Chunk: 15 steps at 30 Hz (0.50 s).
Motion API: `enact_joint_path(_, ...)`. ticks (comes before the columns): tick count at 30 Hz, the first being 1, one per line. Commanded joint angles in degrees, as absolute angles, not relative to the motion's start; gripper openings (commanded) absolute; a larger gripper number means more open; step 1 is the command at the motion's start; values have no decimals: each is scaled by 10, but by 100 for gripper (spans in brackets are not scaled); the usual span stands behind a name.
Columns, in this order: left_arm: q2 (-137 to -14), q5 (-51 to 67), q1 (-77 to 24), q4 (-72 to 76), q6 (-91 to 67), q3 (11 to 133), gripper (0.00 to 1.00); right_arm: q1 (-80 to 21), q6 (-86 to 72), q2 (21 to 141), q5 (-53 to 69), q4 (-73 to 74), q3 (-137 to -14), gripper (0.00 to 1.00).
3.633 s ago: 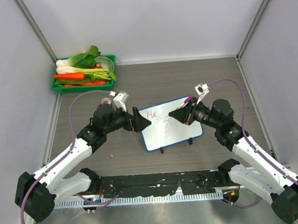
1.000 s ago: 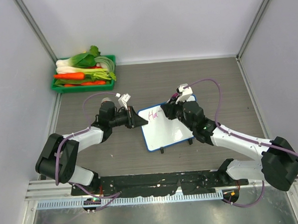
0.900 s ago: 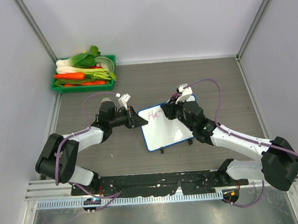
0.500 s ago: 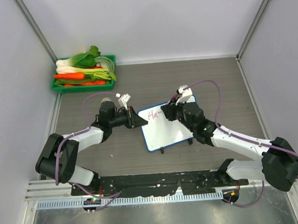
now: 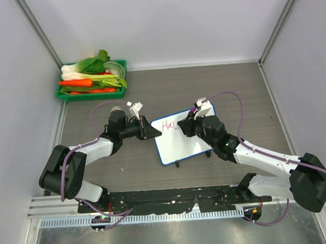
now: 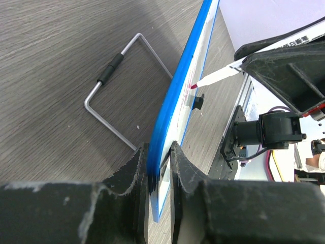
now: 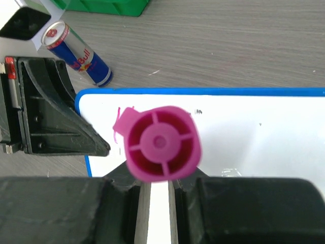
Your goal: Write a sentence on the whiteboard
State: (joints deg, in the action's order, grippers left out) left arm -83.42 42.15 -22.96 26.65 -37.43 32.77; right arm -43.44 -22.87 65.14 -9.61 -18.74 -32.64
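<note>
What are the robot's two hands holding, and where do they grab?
Left gripper pinches the whiteboard by its blue side edge. Right gripper clamps the pink marker around its barrel.

The left arm [image 5: 90,150] and right arm [image 5: 263,159] share white shells, black joints, looping purple cables [image 5: 221,93] — black fingers [image 6: 127,178] look coarse, grainy.

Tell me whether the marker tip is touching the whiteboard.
Touching. The left wrist view shows the marker tip resting against the white face of the whiteboard, with no gap.
</note>
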Motion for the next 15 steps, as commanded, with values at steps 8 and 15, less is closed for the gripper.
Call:
enact_joint_path(8,-845,368,-229,218,-308,334,0,-437,-233,626,-77,-168,-338,2)
enact_joint_path(15,-846,368,-229,217,-308,334,0,-437,-236,630,-83,-181,-383,1)
